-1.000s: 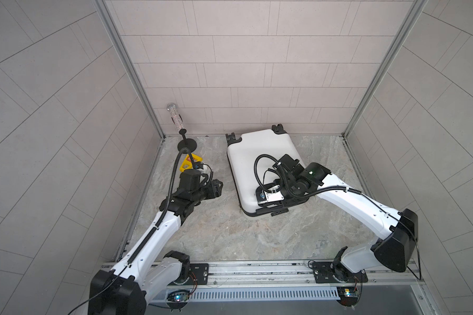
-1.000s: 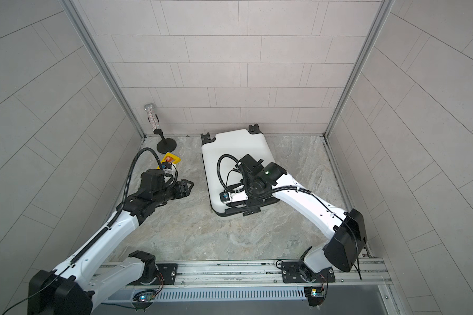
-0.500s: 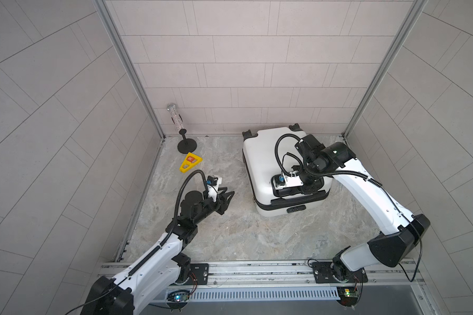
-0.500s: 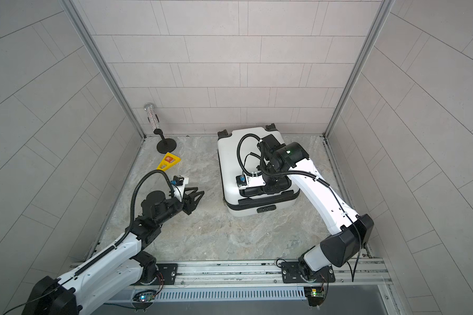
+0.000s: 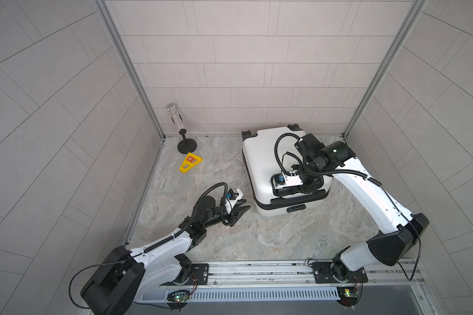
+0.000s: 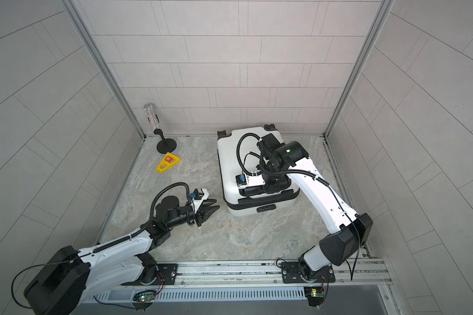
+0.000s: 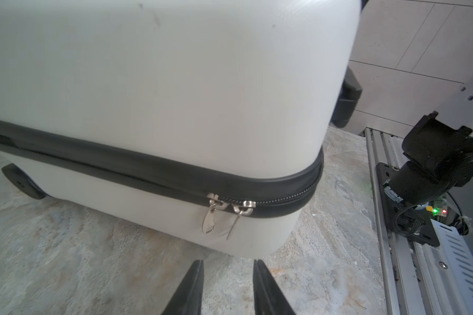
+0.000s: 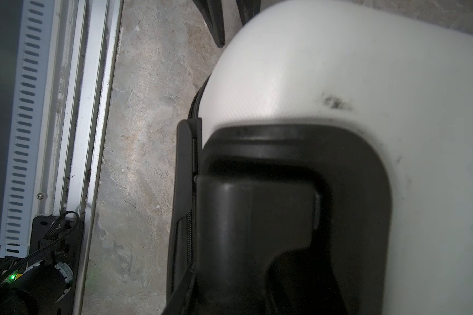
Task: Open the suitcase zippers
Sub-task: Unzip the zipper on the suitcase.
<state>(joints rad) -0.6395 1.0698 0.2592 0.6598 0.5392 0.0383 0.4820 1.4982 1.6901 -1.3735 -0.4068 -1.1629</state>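
The white suitcase lies flat at the back right of the floor. Its black zipper band runs round the middle seam, closed. Two silver pulls hang side by side near the case's corner. My left gripper is low over the floor, a short way from that corner. It points at the pulls, open, with nothing between its fingers. My right gripper reaches down into the black handle recess and is shut on the black handle.
A yellow triangular piece with an orange tag lies at the back left. Behind it stands a black stand with a glittery tube. Tiled walls close in the back and both sides. The metal rail runs along the front.
The right arm has dragged the suitcase right. The left arm has drawn back and down from beside the yellow piece and now faces the case's corner, its jaws narrower.
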